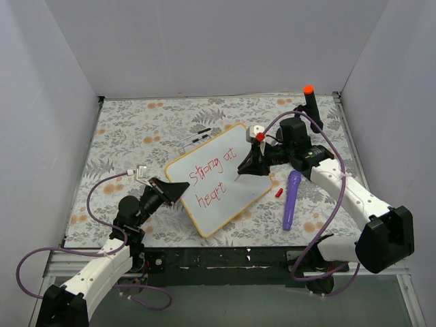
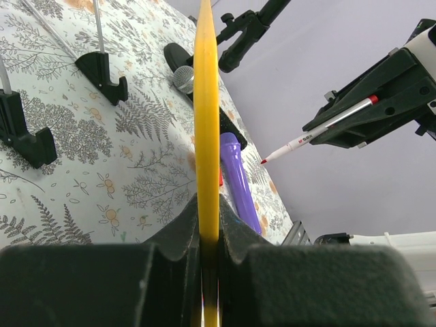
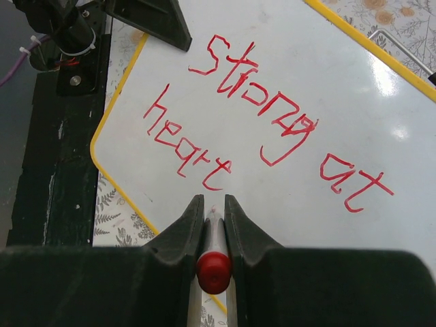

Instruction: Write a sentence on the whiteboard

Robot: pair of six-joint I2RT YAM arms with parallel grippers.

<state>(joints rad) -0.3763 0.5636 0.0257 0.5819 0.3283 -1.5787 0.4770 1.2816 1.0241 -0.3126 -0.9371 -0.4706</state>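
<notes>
While the left gripper clenches the whiteboard by its corner at 8 o'clock, holding it up above the floral-cloth table, the right gripper reaches in from 3 o'clock, clamped on a red marker. The board is held in the air over the centre of the table, turned at a slant that faces its writing side toward the pen arm. The sentence reads "Strong at" on one line and "heart" beneath it. The left wrist view looks along the board's yellow edge, seated in the notch of that arm's fingers, and shows the marker tip lifted clear of the surface. From the right wrist, the marker's red end sits between the closed fingers just past the last letter of "heart" (blank board lies ahead of it on that line), which suggests a pause before another word. A purple cylinder and a small red cap lie off the board at 4 o'clock, out of the pen's way.
</notes>
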